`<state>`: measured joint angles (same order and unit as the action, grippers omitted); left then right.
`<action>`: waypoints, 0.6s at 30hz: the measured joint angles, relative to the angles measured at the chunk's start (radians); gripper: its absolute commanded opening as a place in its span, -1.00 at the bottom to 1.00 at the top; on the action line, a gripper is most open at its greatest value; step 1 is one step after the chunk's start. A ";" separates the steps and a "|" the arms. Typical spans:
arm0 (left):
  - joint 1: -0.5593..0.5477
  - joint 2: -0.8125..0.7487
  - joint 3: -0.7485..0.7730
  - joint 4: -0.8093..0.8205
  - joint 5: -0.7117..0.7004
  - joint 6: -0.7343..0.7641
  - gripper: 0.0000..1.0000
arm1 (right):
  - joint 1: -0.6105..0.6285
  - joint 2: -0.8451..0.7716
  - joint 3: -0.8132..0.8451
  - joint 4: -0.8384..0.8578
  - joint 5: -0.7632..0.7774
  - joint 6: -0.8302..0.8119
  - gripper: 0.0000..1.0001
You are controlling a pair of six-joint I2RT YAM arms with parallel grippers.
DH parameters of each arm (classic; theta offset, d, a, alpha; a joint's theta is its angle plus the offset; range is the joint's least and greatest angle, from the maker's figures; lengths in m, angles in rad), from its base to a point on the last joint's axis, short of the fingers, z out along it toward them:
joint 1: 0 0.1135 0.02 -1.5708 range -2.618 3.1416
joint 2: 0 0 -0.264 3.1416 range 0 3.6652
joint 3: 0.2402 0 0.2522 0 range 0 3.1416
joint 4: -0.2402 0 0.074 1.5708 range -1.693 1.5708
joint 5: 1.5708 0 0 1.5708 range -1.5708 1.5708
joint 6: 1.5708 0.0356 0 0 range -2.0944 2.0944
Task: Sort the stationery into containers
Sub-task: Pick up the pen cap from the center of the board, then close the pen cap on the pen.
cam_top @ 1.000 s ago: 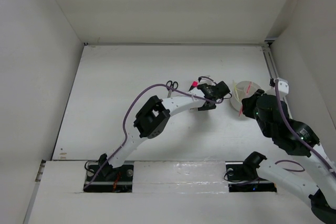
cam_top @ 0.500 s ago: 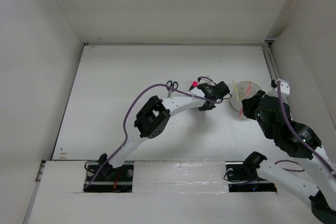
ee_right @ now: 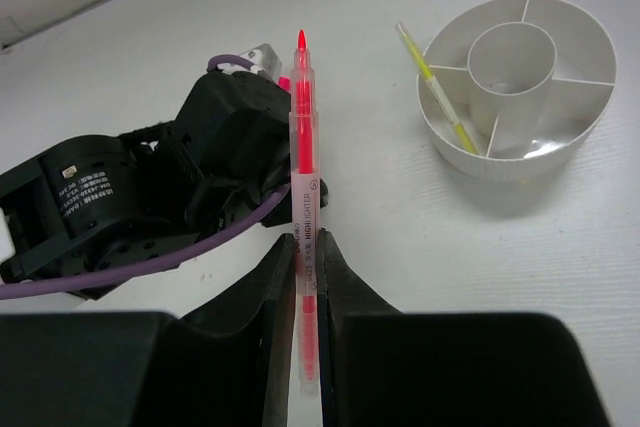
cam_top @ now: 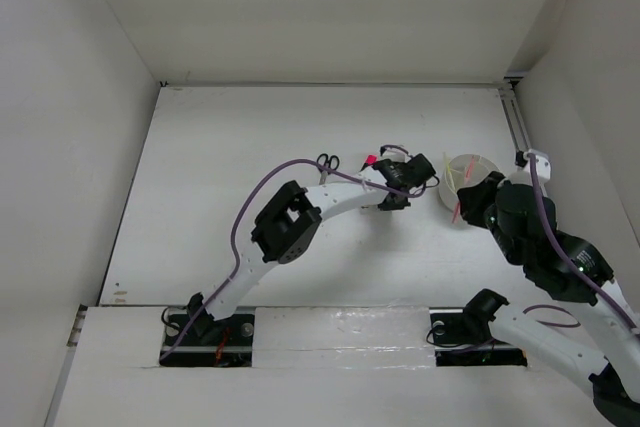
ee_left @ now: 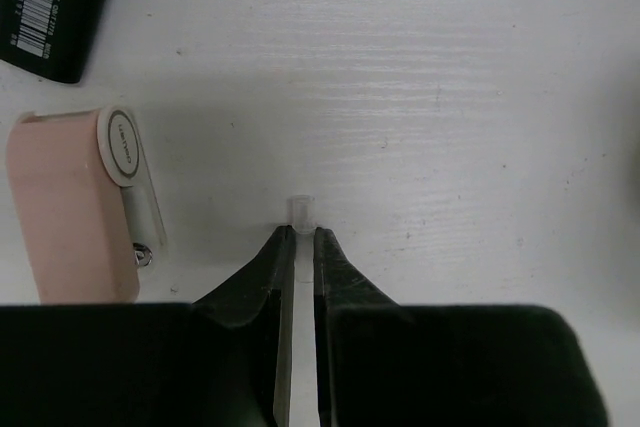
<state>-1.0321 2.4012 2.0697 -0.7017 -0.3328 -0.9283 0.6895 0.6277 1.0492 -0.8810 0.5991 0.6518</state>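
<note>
Holding the thin red pen (ee_right: 303, 157) short of the tub, with the other arm close in the way

Nearest, the right gripper (ee_right: 307, 242) is clamped on the pen's lower barrel, so most of its length sticks out ahead and could pivot in the grip if it is nudged; just beyond, the pen's tip shows past the black body of the left gripper (ee_left: 300, 232), whose jaws are drawn to a narrow slit with a small clear nub (ee_left: 300, 209) at their tips (I cannot tell if it is pinched), beside the pink mini stapler on the table, so a sideways swing risks a clash between arms; farthest, the round white tub (ee_right: 520, 162) holds the pale yellow stick (ee_right: 440, 92) leaning out over its rim, and a long pen dropped at an angle may likewise tip out, or a bump may shove the light tub
</note>
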 measured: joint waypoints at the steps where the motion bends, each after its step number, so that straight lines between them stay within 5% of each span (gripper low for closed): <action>1: 0.000 -0.012 -0.016 0.011 0.006 0.014 -1.00 | 0.000 0.000 0.000 0.005 -0.006 -0.002 -1.00; 7: 0.019 -0.201 -0.143 0.107 0.029 0.111 -1.00 | 0.000 -0.023 -0.029 0.071 -0.087 -0.024 -1.00; 18: 0.197 -0.962 -0.631 0.531 0.192 0.295 -1.00 | 0.000 -0.053 -0.306 0.489 -0.565 -0.097 -1.00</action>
<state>-0.8352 1.4387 1.4391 -0.1707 -0.1406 -0.6334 0.6895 0.5743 0.7437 -0.3920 0.0345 0.5549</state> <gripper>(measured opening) 0.036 0.154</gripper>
